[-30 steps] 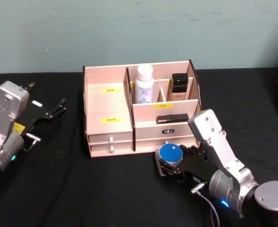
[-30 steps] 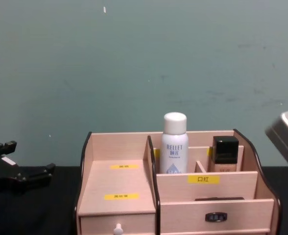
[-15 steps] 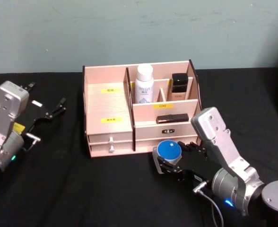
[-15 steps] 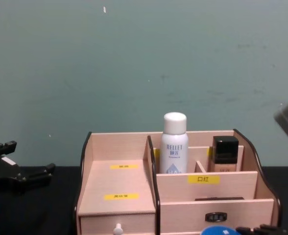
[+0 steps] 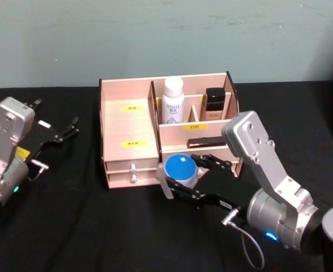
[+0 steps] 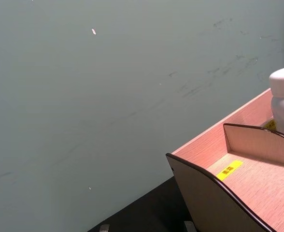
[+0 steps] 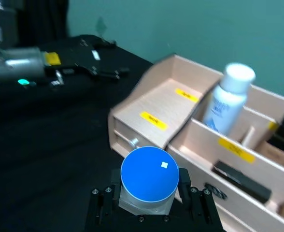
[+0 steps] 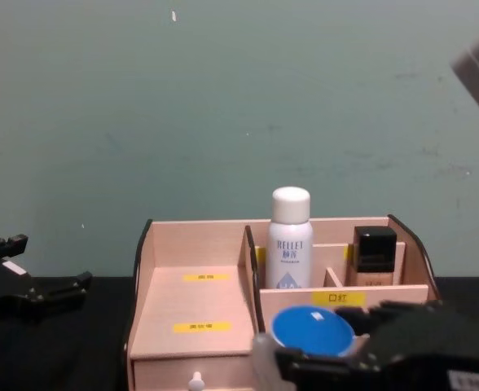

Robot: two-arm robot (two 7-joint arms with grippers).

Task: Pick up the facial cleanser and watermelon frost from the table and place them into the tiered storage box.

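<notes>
Blue-lidded jar (image 5: 180,168) is sitting clamped between the fingers of the right end effector (image 5: 179,180), raised off the black surface (image 5: 87,226) and hanging just in front of the tiered storage box (image 5: 129,122), level with its lower drawers. Seen from the chest, the jar (image 8: 313,330) is covering the box's front right panel, below the yellow label of the middle tier. On the right wrist camera the round blue lid (image 7: 149,174) is facing up with the black fingers (image 7: 184,181) pressing on either side of the pale body. Inside the box, a white bottle (image 5: 173,101) is standing upright in a rear compartment, a black-capped bottle (image 5: 214,104) is standing in the compartment to its right, and a flat black item (image 5: 206,141) is lying in the tier below them. The left stepped shelves with two yellow labels are lying bare. The left end effector (image 5: 70,128) is resting well apart on the left of the surface with its fingers spread, gripping nothing.
</notes>
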